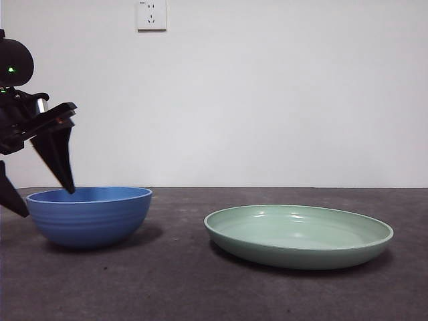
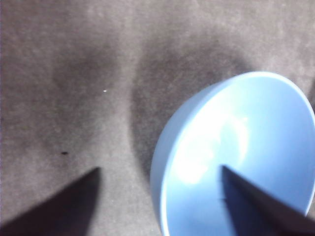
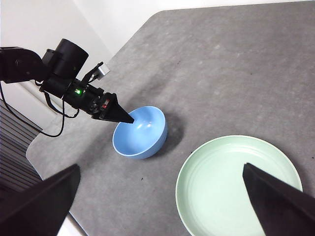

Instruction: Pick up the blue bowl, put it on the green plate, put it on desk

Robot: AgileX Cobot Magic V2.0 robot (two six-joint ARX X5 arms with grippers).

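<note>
A plain white wall with a socket high on it backs a dark grey, faintly speckled counter. On the counter stand the blue bowl and, well apart from it, the green plate; both are upright and the plate is bare.

The left tool is at the bowl, spread wide and gripping nothing. It straddles the rim: one jaw reaches down inside the bowl and the other hangs outside the wall, above the counter. The left wrist view shows the same, with one jaw over the pale blue inner surface and the other over bare counter. Whether either jaw touches the bowl cannot be told. The right tool waits high above the counter, its jaws apart and empty, looking down on plate and bowl.

The bowl looks rigid, thin-walled and probably light, with a glossy inside that is likely slippery; the faint ridges on its outside may give the outer jaw some purchase. The sensible hold is a pinch on the wall just below the rim, where the left tool stands now. Held at one side, the bowl would likely hang tilted, so a firm closure and a slow carry to the plate's middle seem wise.
</note>
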